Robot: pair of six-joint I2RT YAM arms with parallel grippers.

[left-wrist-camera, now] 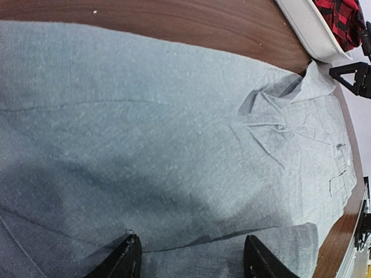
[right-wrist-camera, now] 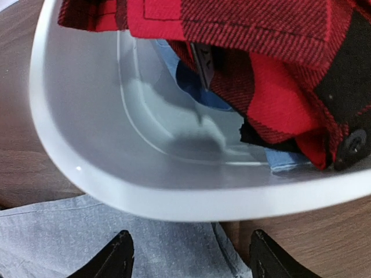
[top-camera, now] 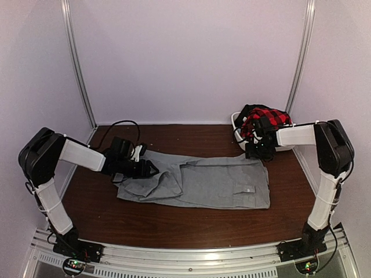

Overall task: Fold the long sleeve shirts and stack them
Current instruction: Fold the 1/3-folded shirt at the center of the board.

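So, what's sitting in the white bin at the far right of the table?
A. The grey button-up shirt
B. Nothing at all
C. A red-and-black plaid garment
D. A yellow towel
C: the right wrist view looks into the white bin and shows a red-and-black plaid garment piled inside, while the grey shirt lies spread outside it.

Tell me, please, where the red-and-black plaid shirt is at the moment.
The plaid shirt lies heaped in the white bin at the table's far right corner in the top view, just behind the spread grey shirt.
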